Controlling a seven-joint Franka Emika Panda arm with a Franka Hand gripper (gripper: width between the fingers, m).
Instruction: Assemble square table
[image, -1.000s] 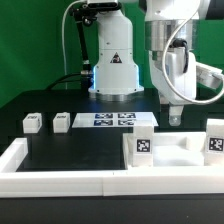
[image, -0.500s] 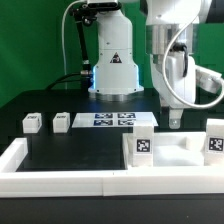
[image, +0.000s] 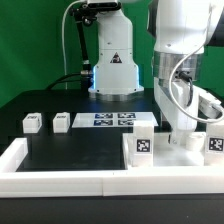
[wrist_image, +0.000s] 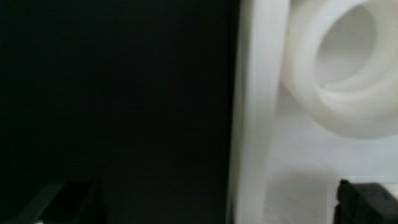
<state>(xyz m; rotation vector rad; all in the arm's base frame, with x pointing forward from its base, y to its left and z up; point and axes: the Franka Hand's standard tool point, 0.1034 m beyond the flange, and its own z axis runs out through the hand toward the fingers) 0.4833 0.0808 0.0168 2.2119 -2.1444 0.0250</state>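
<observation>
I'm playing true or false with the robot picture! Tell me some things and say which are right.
1. The gripper is open and holds nothing. True.
2. Two small leg blocks sit on the black table at the exterior view's left. True.
3. The gripper hangs over the marker board. False: it hangs over the square slab; the marker board lies apart, toward the exterior view's left.
4. The slab's socket is square. False: the socket is round.

white arm (image: 190, 35) low on the exterior view's right, wrist (image: 182, 95) vertical, fingers (wrist_image: 368, 200) wide apart
</observation>
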